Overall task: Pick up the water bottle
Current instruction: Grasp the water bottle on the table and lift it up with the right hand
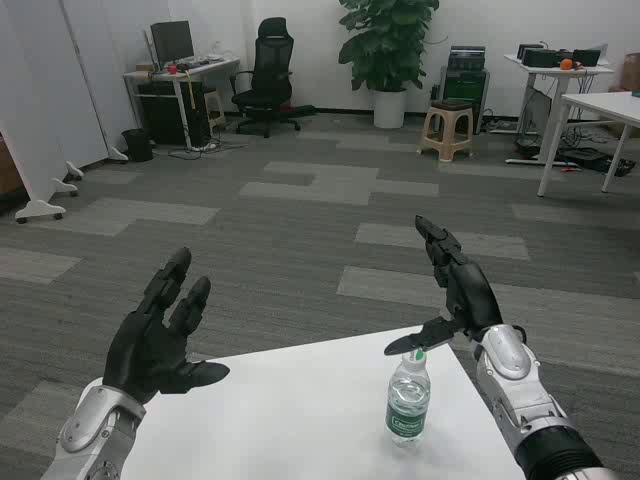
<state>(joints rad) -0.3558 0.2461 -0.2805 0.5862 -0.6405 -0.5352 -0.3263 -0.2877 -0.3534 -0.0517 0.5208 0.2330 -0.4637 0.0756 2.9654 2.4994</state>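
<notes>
While your right hand hovers spread above the bottle, standing near the table's right edge, your left hand waits open at the left edge.

No text can be read with certainty. The water bottle on the white table has a green label with a few white marks on it, but they are too small and too blurred to read as letters or a brand.
</notes>
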